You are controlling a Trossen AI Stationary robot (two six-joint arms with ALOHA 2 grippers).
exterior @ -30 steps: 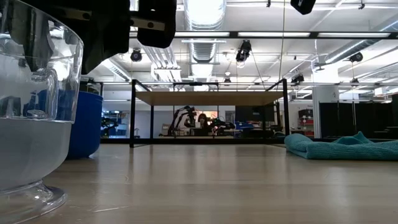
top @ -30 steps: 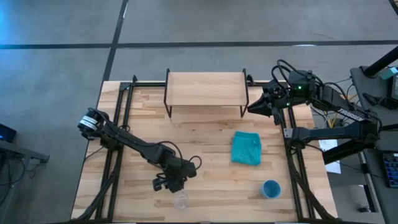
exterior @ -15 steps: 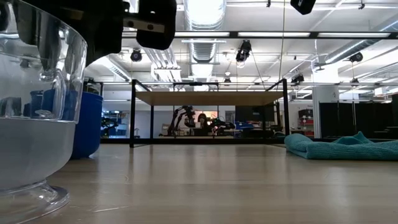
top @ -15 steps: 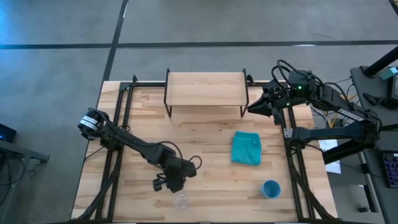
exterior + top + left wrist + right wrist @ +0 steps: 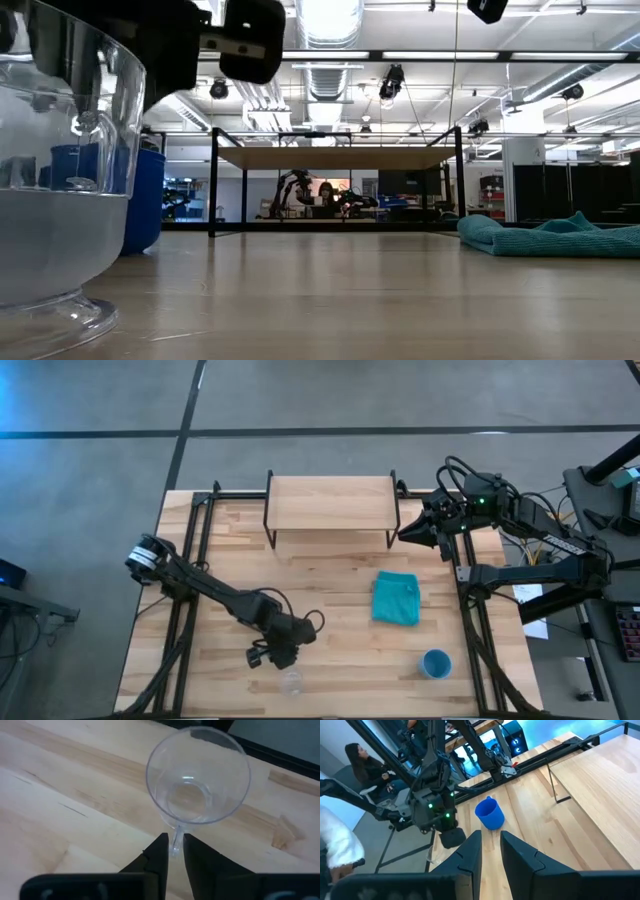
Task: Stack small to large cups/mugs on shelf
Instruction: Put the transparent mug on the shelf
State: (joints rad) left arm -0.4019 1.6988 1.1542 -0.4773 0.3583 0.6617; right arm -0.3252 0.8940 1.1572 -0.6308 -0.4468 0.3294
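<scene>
No writing is legible on anything. Near the table's (image 5: 200,610) front edge, the left gripper (image 5: 173,851) has its nearly closed fingers pinching the clear cup's (image 5: 291,682) handle, a detail only the left wrist view shows. The right gripper (image 5: 408,532), slightly open and empty, waits beside the bare shelf (image 5: 330,504), the deep blue mug (image 5: 489,814) shows only in the right wrist and low views, and the light blue cup (image 5: 436,663) sits near the front right corner, the teal cloth (image 5: 396,598) between it and the shelf.

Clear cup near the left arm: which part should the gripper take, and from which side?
Take the clear cup by its handle, which points at the left gripper and already sits between its fingers. Come from that handle side; the bowl looks too wide.
</scene>
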